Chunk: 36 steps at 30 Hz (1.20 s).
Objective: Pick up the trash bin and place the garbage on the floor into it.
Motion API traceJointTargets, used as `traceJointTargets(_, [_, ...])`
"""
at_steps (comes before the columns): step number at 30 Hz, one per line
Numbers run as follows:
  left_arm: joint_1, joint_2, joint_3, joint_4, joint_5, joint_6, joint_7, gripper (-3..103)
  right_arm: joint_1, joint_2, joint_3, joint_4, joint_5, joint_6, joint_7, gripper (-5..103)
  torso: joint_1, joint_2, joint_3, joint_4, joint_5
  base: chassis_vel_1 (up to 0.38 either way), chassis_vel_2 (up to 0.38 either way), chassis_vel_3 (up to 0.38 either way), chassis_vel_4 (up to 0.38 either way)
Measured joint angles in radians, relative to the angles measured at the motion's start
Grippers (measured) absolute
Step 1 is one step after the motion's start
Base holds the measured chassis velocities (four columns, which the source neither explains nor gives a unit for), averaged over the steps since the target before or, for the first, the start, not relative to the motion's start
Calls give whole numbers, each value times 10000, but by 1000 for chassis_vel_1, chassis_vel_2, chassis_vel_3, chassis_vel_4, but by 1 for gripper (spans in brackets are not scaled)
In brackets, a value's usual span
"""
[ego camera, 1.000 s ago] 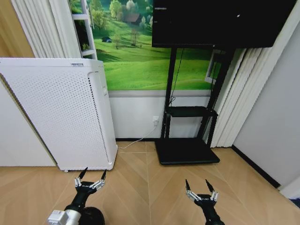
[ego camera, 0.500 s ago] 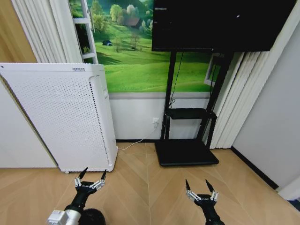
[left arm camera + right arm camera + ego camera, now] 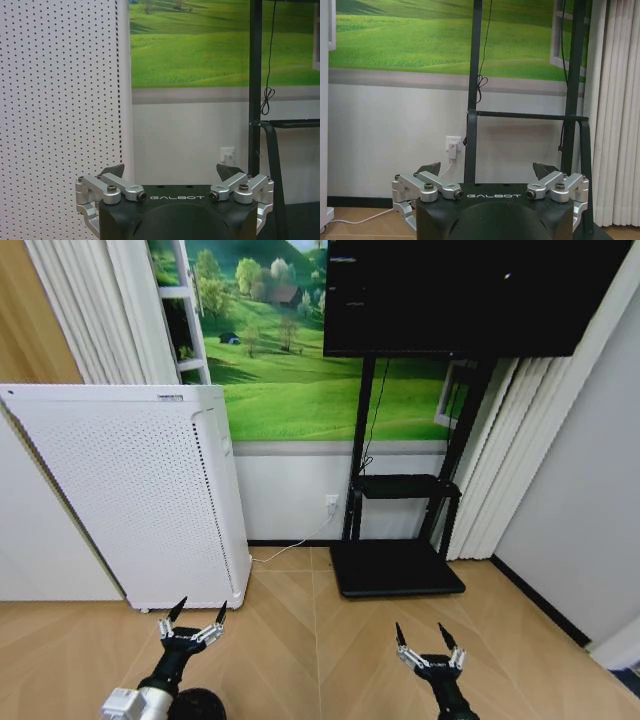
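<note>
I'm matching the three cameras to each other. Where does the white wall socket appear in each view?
Head view: the wall socket is on the white wall under the green meadow mural, between the white perforated appliance and the black stand.
Left wrist view: the socket is beside the stand's upright, on the appliance's side.
Right wrist view: the socket is beside the upright, with a plug in it.
Shared landmark: the black stand's upright.
</note>
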<state>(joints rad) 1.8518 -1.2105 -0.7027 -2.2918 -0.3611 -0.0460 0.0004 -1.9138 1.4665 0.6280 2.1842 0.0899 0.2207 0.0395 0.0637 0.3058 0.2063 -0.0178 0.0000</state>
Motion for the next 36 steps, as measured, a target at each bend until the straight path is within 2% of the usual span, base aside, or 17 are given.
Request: traceJointTargets(36, [0, 0, 0, 1, 0, 0, 0, 100, 0, 0, 0, 0, 0, 0, 0, 100, 501, 1434, 933, 0, 0, 0, 0, 0, 0])
